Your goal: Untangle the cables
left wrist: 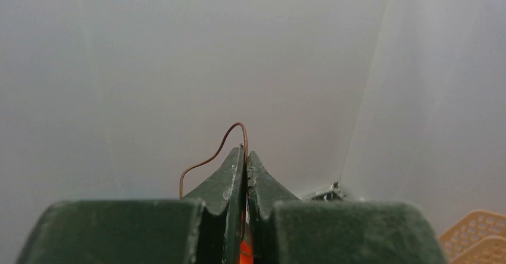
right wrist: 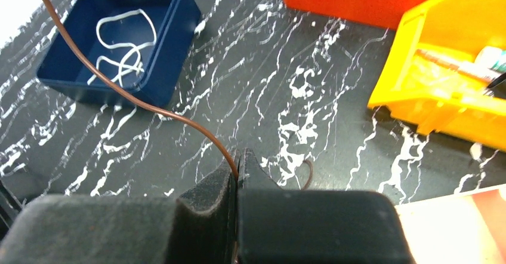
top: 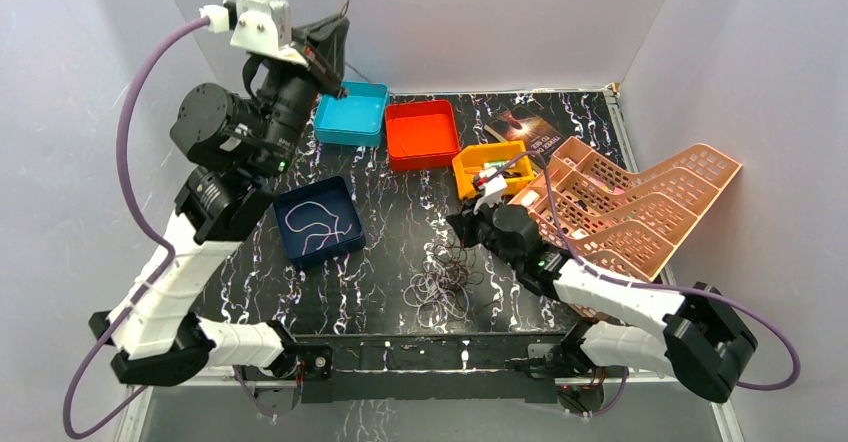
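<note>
Two grippers, both clenched on one brown cable [right wrist: 122, 92]. The right gripper [right wrist: 237, 159], held above the table to the right of the navy tray [right wrist: 177, 22], pinches the cable between its fingertips. From there the cable's long axis slants up and left, crossing in front of the tray's near corner. The left gripper [left wrist: 245, 154], raised high behind the tray, grips the cable so that a short loop arches above its tips. One white cable [right wrist: 123, 44] lies coiled inside the tray. One heap of cables [top: 440, 287], too knotted to count, lies to the tray's right, near the right gripper.
</note>
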You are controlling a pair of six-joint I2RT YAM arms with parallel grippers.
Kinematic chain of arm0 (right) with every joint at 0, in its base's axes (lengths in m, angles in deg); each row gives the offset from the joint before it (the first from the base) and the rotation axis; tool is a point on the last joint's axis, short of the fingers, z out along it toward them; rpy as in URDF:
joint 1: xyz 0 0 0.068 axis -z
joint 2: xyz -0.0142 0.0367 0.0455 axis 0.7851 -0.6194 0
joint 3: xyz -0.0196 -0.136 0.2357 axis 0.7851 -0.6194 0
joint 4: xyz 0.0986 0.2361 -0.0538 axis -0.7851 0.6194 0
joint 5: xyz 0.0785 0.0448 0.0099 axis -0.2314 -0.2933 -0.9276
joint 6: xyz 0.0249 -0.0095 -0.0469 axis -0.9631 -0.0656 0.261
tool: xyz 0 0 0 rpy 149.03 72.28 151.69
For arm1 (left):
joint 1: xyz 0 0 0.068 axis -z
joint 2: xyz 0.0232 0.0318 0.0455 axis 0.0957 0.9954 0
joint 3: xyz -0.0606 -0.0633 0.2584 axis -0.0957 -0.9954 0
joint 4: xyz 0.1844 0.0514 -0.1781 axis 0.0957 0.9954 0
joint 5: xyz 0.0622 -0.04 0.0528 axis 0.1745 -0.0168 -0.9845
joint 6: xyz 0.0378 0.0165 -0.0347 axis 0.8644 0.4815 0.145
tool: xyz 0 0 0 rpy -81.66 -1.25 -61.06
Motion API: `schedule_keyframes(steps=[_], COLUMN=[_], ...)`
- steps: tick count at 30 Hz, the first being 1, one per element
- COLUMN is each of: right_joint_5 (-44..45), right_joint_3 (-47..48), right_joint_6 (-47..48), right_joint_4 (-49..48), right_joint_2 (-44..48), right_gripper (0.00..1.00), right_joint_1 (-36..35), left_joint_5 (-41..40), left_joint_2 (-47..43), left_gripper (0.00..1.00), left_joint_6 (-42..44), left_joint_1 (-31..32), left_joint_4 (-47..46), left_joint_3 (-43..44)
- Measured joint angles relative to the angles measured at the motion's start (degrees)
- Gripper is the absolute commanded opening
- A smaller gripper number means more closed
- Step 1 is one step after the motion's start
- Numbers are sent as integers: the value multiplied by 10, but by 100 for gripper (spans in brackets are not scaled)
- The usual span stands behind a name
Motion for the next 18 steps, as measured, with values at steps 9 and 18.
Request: schedule_keyframes(steps=[9,18], right_joint_5=[37,21], right_joint_3=[164,252], right_joint_6=[-4,-35], right_joint_4=[98,137], right_joint_2=[21,26], right_gripper=[0,0], right_joint_1=[1,5], left_joint_5=[-50,21], left_joint_2=[-143,-204], left_gripper=[0,0], left_joint_6=[-91,-204], left_joint_1=[0,-1], left_joint_4=[84,169], left_joint_3=[-226,-395])
